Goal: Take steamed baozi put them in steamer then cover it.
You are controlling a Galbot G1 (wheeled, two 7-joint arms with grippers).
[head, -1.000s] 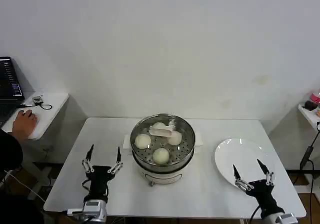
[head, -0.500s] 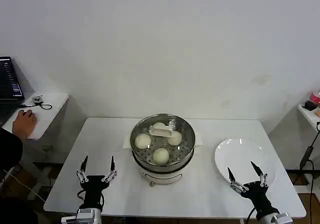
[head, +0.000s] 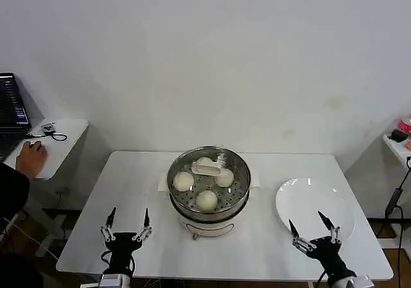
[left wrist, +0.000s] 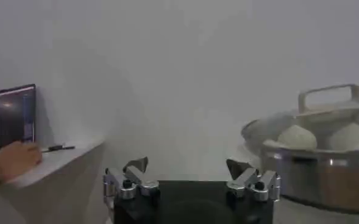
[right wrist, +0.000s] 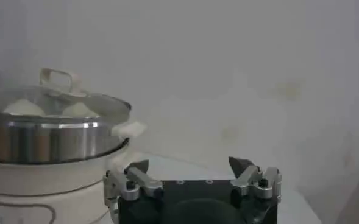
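Against the plain white wall, at far left of the head view, a small side table (head: 61, 140) carries a laptop (head: 11, 111) with a lit screen, a cable and a small object; a person's hand (head: 29, 158) rests on its near edge.

Next comes the white bench (head: 128, 191), rectangular and matte, standing a little off the wall. Near its front left edge the left tool (head: 127, 225) hangs well above the surface, its two dark fingers spread wide and holding nothing; in the left wrist view the same tool (left wrist: 188, 170) stands open, with the steamer off to one side.

At the middle of the bench sits the steamer (head: 209, 198), a shiny steel pot on a white base. The steamed baozi (head: 206, 199) lie inside on the perforated floor, four white buns set close together. The cover (head: 209, 172), clear glass with a metal rim and a pale handle, rests level on the steamer's rim, closing it. A white handle (head: 162, 182) pokes out from the pot on both sides.

Right of the steamer, well apart from it, lies a bare white plate (head: 311, 201). The right tool (head: 313, 233) hovers at the plate's near edge, fingers wide apart and empty; the right wrist view shows the tool (right wrist: 191, 173) open too, the covered steamer beside it.

At far right, another small table edge (head: 397, 145) bears a few small objects.
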